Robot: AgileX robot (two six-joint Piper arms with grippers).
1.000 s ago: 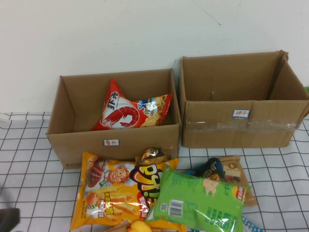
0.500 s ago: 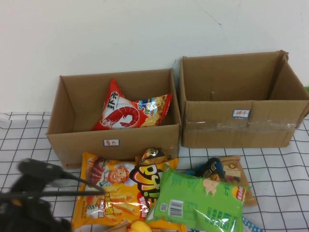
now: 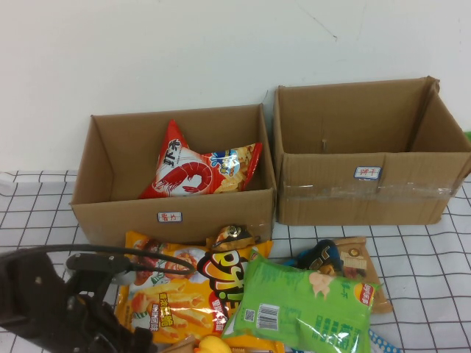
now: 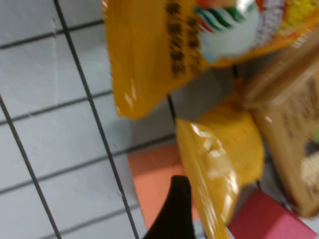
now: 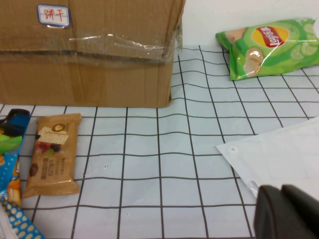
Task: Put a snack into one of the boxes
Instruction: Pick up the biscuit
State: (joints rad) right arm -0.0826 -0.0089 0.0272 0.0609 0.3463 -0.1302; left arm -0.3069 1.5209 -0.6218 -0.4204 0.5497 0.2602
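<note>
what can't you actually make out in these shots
- Left claw: high view, low at the table's left over the yellow snack bag; dark blur, finger state unreadable.
- Right claw: right wrist view, cut by the frame edge; absent from high view.
- Right box: its near wall hides the floor.
- Left box label: too small to read.

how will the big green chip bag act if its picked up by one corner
The green chip bag looks puffed and glossy, so probably light but slippery, likely sagging from one corner. It overlaps the orange bag, which may drag along. Left gripper hovers nearby; right gripper sits apart.
</note>
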